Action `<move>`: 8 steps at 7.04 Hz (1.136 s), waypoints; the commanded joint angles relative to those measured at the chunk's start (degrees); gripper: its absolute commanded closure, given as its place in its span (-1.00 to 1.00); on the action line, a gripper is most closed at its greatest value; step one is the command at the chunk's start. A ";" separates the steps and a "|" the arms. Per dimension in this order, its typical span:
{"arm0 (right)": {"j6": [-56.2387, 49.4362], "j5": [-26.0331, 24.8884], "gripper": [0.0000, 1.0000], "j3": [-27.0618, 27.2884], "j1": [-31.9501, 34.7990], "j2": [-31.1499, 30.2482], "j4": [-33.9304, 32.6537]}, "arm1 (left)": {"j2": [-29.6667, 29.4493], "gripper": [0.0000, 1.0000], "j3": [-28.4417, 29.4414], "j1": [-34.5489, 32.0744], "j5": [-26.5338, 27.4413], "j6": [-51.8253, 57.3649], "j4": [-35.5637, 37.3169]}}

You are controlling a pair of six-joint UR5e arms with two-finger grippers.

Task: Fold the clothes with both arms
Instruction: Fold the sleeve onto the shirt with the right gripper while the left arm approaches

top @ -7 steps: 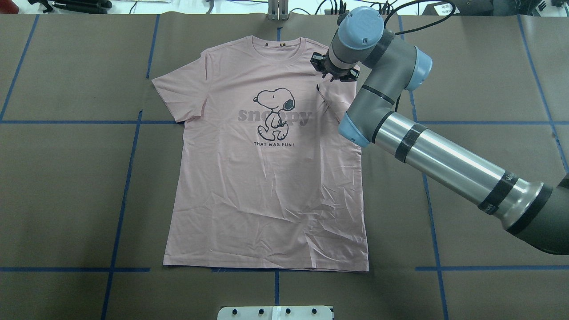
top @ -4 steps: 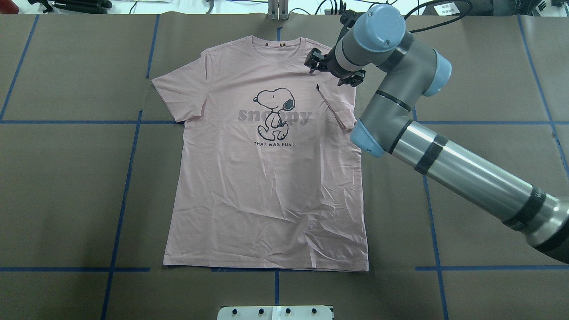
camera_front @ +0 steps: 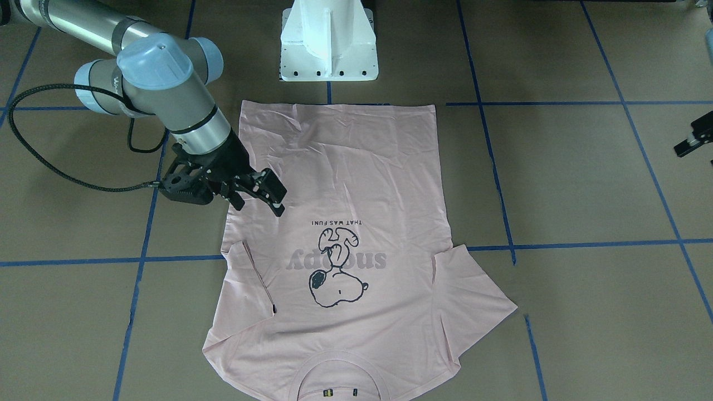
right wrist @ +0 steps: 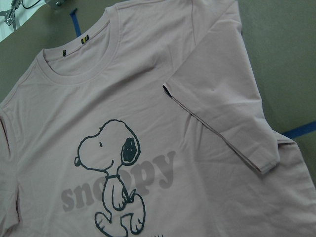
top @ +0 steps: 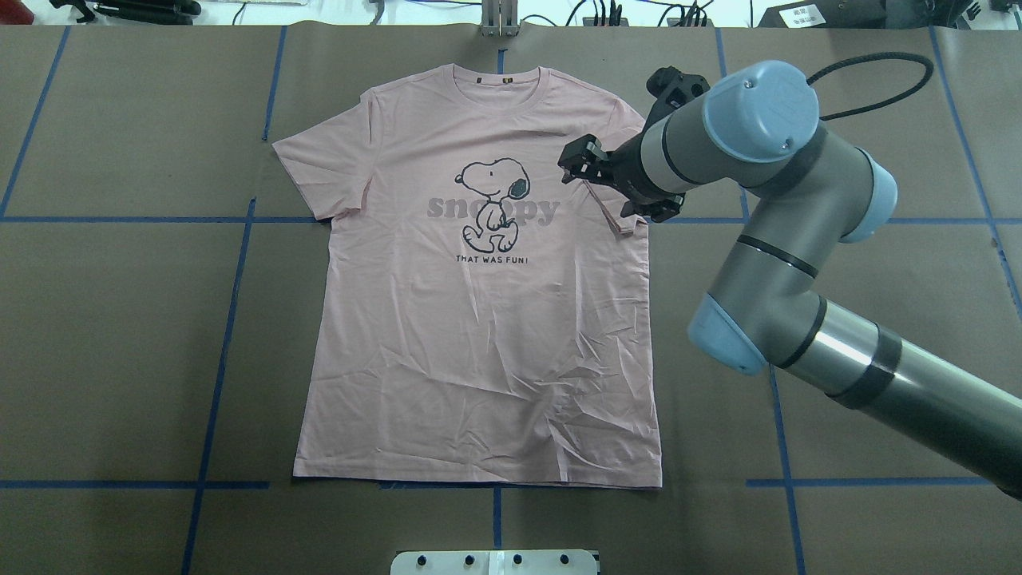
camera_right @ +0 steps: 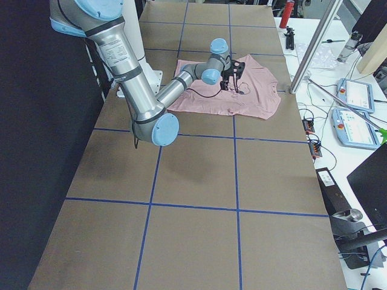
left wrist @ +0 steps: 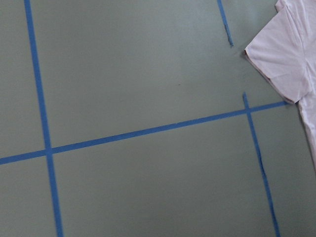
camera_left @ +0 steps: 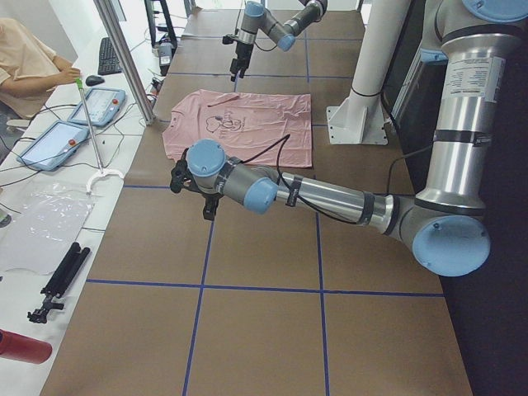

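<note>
The pale pink Snoopy T-shirt (top: 479, 343) lies flat, print up, collar at the far side. Its sleeve on the robot's right side (top: 619, 144) is folded inward onto the chest, as the right wrist view (right wrist: 222, 98) shows. The other sleeve (top: 319, 172) lies spread out. My right gripper (top: 615, 182) hovers above that folded sleeve, open and empty; the front view (camera_front: 260, 207) shows it beside the print. My left gripper (camera_left: 194, 186) is off to the left of the shirt above bare table. Only a black edge of it (camera_front: 693, 139) shows in the front view, but it is open.
The white pedestal base (camera_front: 328, 44) stands at the shirt's hem side. The brown table (top: 120, 335) carries blue tape lines. A black cable (camera_front: 50, 161) loops behind the right wrist. A metal pole (camera_left: 124, 58), tablets and an operator (camera_left: 25, 66) are past the far edge.
My right gripper has moved from the shirt's shoulder toward the robot, over the folded sleeve, and the arm's elbow has swung right. The shirt has not moved.
</note>
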 commanded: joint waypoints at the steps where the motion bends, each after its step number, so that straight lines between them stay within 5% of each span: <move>1: 0.30 -0.07 -1.00 7.39 -2.10 -6.40 -0.80 | -10.53 -1.00 8.87 9.10 7.84 -11.82 -8.15; 4: 0.30 -0.25 -1.00 10.12 -2.37 -8.86 -0.89 | -21.10 -1.00 23.92 17.52 21.16 -17.84 -18.23; 6: 0.30 -0.33 -1.00 10.92 -2.55 -9.66 -0.89 | -27.88 -0.91 40.15 22.04 27.08 -25.10 -35.96; 8: 0.30 -0.34 -1.00 10.84 -2.64 -10.10 -0.89 | -29.31 -0.72 41.89 24.50 32.54 -25.19 -36.30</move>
